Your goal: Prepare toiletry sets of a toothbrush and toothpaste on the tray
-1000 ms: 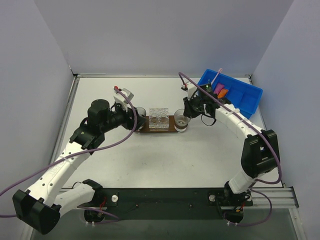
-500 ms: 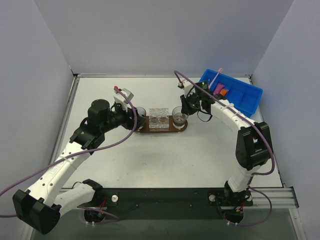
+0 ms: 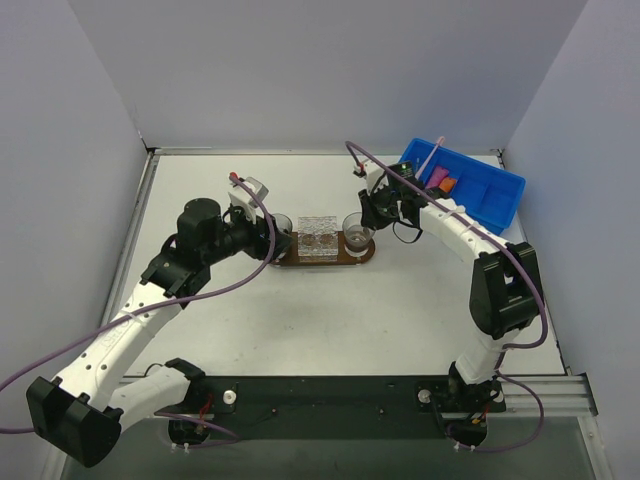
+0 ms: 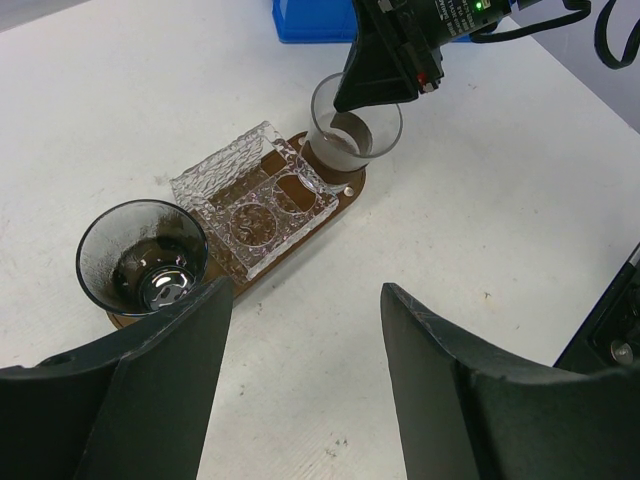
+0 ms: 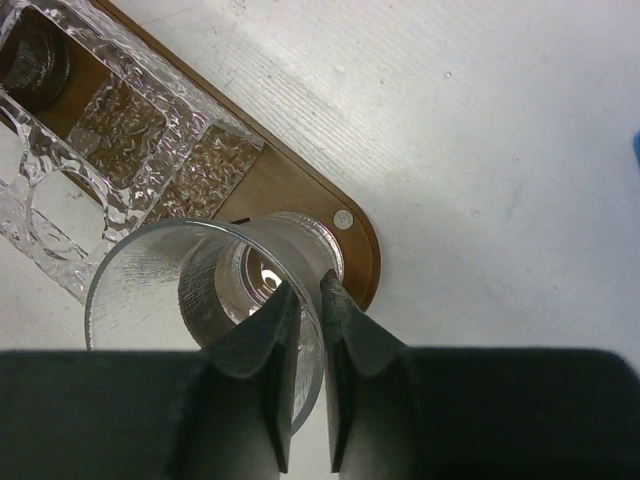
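The dark-brown tray [image 3: 300, 262] lies mid-table and also shows in the left wrist view [image 4: 345, 192] and the right wrist view [image 5: 290, 185]. My right gripper [image 3: 364, 220] [image 5: 305, 290] is shut on the rim of a clear glass cup [image 3: 355, 233] [image 5: 160, 290] [image 4: 355, 130] at the tray's right end. My left gripper [image 3: 268, 240] [image 4: 305, 295] is open and empty beside a second glass cup [image 3: 281, 227] [image 4: 143, 257] at the tray's left end. The pale-pink toothbrush [image 3: 432, 153], the magenta tube [image 3: 438, 177] and the orange tube [image 3: 449, 185] lie in the blue bin.
A textured clear glass holder [image 3: 320, 238] [image 4: 255, 195] [image 5: 80, 130] sits on the middle of the tray. The blue bin [image 3: 495, 200] stands at the back right near the wall.
My right gripper has shifted slightly left and back, carrying the glass cup with it over the tray's right end. The left arm has not moved.
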Robot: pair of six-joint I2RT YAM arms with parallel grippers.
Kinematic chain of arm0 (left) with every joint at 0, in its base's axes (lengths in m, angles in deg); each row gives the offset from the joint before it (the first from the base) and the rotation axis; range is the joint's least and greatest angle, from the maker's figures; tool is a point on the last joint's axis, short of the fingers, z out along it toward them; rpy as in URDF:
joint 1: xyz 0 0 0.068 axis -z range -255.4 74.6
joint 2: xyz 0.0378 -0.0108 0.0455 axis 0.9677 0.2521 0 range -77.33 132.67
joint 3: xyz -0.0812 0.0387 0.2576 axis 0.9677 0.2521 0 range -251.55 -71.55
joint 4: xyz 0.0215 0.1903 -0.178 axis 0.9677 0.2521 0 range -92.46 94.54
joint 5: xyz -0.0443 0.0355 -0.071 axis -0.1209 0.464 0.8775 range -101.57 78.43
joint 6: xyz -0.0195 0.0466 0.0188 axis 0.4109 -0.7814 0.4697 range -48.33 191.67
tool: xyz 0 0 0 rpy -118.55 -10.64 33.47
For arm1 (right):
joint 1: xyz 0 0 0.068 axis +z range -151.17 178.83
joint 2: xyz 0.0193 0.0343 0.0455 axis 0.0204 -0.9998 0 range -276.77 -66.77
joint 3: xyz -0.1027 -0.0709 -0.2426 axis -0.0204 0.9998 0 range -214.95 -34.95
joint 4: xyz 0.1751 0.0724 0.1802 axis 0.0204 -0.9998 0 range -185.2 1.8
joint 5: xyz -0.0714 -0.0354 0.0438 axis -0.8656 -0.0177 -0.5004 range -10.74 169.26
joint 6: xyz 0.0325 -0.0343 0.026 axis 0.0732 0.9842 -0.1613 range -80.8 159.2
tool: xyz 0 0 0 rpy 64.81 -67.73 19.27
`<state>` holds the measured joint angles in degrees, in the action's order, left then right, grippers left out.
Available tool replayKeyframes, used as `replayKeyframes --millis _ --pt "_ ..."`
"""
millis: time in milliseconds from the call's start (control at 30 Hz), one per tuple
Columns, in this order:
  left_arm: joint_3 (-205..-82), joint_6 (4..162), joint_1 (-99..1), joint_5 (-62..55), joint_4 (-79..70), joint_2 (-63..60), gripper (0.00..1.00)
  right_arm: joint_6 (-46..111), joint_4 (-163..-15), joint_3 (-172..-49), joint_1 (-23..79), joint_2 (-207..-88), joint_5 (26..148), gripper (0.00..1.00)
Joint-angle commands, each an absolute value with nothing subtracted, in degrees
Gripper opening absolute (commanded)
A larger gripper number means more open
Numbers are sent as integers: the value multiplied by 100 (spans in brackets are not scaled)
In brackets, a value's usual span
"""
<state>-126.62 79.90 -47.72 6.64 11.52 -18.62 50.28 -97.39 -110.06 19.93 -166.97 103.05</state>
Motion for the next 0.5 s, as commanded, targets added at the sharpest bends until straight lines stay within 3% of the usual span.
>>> replayKeyframes --millis 0,200,467 --pt "-12727 7888 -4798 653 1081 -1889 71 5054 -9559 -11256 2045 -16635 10361 17" --pt "-12719 7879 -4798 618 1090 -1915 71 5002 -9567 -11282 2054 -16626 10343 33" --pt "-12727 7879 -4798 618 1090 -1915 71 4984 -9550 -11273 2045 -16539 10299 39"
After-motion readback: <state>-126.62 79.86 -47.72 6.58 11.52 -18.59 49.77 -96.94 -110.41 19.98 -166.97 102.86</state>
